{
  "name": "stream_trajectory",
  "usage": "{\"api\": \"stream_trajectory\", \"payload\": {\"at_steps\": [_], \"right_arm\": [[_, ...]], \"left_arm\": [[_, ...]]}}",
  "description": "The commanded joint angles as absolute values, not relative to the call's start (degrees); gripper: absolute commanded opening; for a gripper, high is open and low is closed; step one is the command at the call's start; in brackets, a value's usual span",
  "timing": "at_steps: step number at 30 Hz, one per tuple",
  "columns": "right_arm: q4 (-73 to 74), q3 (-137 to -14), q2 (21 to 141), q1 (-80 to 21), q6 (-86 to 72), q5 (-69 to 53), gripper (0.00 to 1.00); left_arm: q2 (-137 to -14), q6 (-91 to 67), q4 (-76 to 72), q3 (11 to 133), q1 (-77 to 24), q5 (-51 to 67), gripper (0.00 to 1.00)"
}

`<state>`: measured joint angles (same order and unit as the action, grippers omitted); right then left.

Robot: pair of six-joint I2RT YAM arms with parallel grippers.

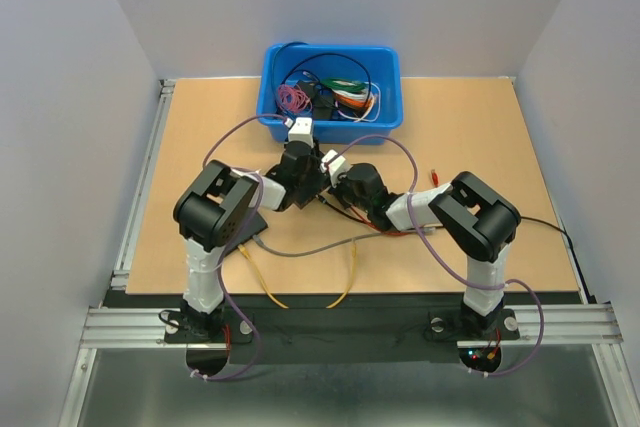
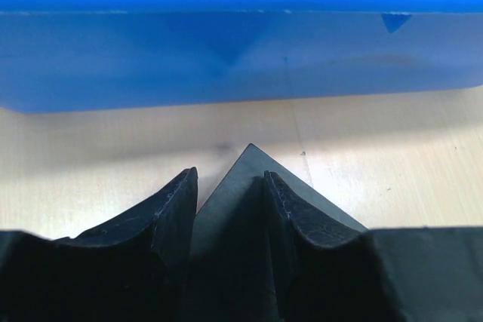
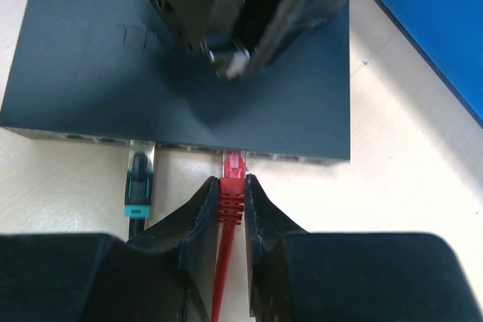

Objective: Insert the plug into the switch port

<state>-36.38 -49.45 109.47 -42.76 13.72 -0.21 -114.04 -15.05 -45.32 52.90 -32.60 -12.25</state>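
My right claw point(image 3: 231, 200) pinches the red plug point(image 3: 233, 175) by its boot; the plug's nose sits at a port point(image 3: 234, 151) on the front of the switch point(image 3: 90, 73), seemingly just inside, though I cannot tell whether it has latched; my left claw point(image 2: 230, 186) is clamped across a corner of the switch, bracing it on the table point(image 2: 392, 156) near the blue bin point(image 2: 226, 50); a green plug point(image 3: 139, 179) already fills a port further left; I judge the job nearly done; what is left is a final push home, then letting go.
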Motion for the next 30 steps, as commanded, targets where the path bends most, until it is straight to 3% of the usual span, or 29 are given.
{"api": "stream_trajectory", "payload": {"at_steps": [1, 11, 13, 14, 16, 19, 23, 30], "right_arm": [[-58.54, -57.66, 107.57, -43.59, 14.59, -4.75, 0.0], [-59.68, -54.93, 106.97, -43.59, 12.31, -2.11, 0.03], [-59.68, -54.32, 105.91, -43.59, 12.22, -1.41, 0.12], [-59.68, -53.53, 105.47, -43.59, 12.22, -0.8, 0.26], [-59.59, -51.95, 103.98, -43.59, 12.13, -0.35, 0.41], [-59.59, -50.02, 101.88, -43.59, 12.48, 1.93, 0.54], [-59.59, -46.16, 99.5, -43.59, 12.66, 4.04, 0.62], [-59.5, -40.7, 94.93, -43.59, 11.69, 6.85, 0.67]], "left_arm": [[-120.15, -22.4, -24.16, 45.45, -44.2, 2.9, 0.46], [-117.86, -26.1, -26.55, 41.66, -44.91, 3.25, 0.46], [-117.07, -26.54, -25.75, 41.92, -44.91, 2.55, 0.46], [-116.72, -26.63, -25.58, 42.27, -44.83, 2.2, 0.46], [-116.46, -26.72, -23.83, 43.24, -44.21, 0.89, 0.47], [-115.93, -26.81, -21.89, 44.12, -43.07, 0.44, 0.48], [-116.01, -26.19, -20.22, 45.96, -39.82, 0.44, 0.51], [-114.7, -25.05, -18.2, 48.86, -33.76, 0.44, 0.51]]}}
